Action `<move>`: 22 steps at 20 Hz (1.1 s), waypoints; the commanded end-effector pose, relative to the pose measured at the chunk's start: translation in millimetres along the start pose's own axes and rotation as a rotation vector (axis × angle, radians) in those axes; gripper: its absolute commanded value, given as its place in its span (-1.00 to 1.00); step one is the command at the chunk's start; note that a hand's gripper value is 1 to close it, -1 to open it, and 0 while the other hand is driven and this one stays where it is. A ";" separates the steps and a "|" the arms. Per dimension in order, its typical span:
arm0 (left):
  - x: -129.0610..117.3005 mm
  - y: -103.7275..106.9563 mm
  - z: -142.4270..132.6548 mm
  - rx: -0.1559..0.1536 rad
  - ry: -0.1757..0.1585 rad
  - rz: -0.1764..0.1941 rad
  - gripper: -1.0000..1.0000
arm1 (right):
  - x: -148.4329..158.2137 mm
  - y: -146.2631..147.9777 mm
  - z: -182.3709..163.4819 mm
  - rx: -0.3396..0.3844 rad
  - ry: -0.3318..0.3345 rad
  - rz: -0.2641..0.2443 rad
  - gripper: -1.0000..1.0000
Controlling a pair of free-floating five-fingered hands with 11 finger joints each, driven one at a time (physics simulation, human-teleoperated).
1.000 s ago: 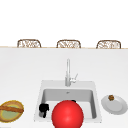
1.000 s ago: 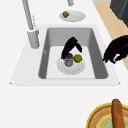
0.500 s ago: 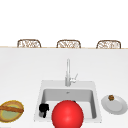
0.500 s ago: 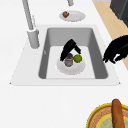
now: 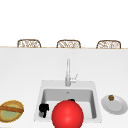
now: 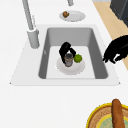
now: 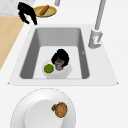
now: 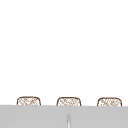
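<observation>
In the sink (image 6: 70, 35) a white plate (image 6: 71, 70) carries a small grey cup (image 6: 68, 60) and a green lime (image 6: 78, 58). My right hand (image 6: 65, 48) reaches down over the cup with its fingers curled round it. From the right side the same hand (image 7: 60, 56), cup (image 7: 59, 66) and lime (image 7: 49, 68) appear. In the front view a big red sphere (image 5: 67, 114) covers most of the right hand (image 5: 71, 100). My left hand (image 5: 43, 108) hangs over the sink's front left corner, fingers loosely bent and holding nothing; it is the hand (image 6: 117, 50) at the front rim.
The faucet (image 5: 67, 72) rises behind the sink. A white plate (image 5: 117, 106) with a brown item (image 5: 111, 97) lies on the counter to the right. A yellow-rimmed plate (image 5: 11, 110) with a baguette lies to the left. Wicker chair backs (image 5: 28, 43) line the far edge.
</observation>
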 end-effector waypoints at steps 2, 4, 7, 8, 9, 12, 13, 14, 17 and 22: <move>0.0 0.0 0.0 0.000 0.000 0.000 0.00 | -1.4 5.0 -10.4 0.038 0.020 0.025 1.00; 0.0 0.0 0.0 0.000 0.000 0.000 0.00 | 0.2 -4.7 -6.8 0.000 -0.004 -0.009 1.00; 0.0 0.0 0.0 0.000 0.000 0.000 0.00 | 2.4 -22.6 13.0 -0.012 -0.019 -0.021 1.00; 0.0 0.0 0.0 0.000 0.000 0.000 0.00 | 1.7 -27.4 18.3 -0.013 -0.020 -0.022 1.00; 0.0 0.0 0.0 0.000 0.000 0.000 0.00 | -0.1 -29.4 24.4 -0.018 -0.021 -0.023 1.00; 0.0 0.0 0.0 0.000 0.000 0.000 0.00 | -12.9 -38.7 45.0 -0.029 -0.008 -0.040 1.00; 0.0 0.0 0.0 0.000 0.000 0.000 0.00 | -16.5 -43.4 53.0 -0.025 -0.005 -0.056 1.00; 0.0 0.0 0.0 0.000 0.000 0.000 0.00 | -17.2 -48.3 60.2 -0.029 -0.005 -0.060 1.00; 0.0 0.0 0.0 0.000 0.000 0.000 0.00 | -22.2 -59.4 83.5 -0.032 -0.003 -0.095 1.00; 0.0 0.0 0.0 0.000 0.000 0.000 0.00 | -34.0 -79.3 111.9 -0.030 0.023 -0.087 1.00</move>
